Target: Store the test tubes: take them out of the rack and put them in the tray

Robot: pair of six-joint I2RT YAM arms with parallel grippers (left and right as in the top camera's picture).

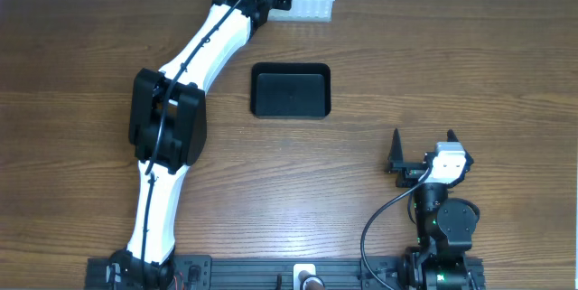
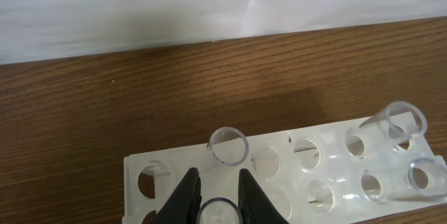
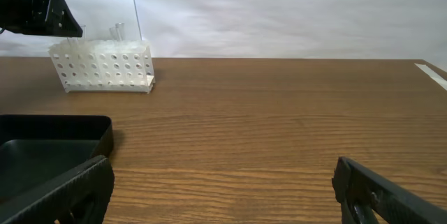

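The clear plastic rack [image 1: 307, 3] stands at the far edge of the table, with the left arm stretched out to it. In the left wrist view my left gripper [image 2: 217, 180] is over the rack [image 2: 279, 172], its fingers [image 2: 185, 197] shut on the rim of a test tube [image 2: 218, 213] that still stands in a hole. Another tube [image 2: 228, 146] stands just beyond it, and two more [image 2: 398, 121] lean at the rack's other end. The black tray [image 1: 291, 91] lies mid-table. My right gripper [image 1: 424, 143] rests open near its base, holding nothing.
A white wall rises right behind the rack [image 3: 105, 67]. In the right wrist view the tray's rim [image 3: 105, 137] is close by and bare wood stretches toward the rack. The left arm's white links [image 1: 194, 55] cross the table's left side.
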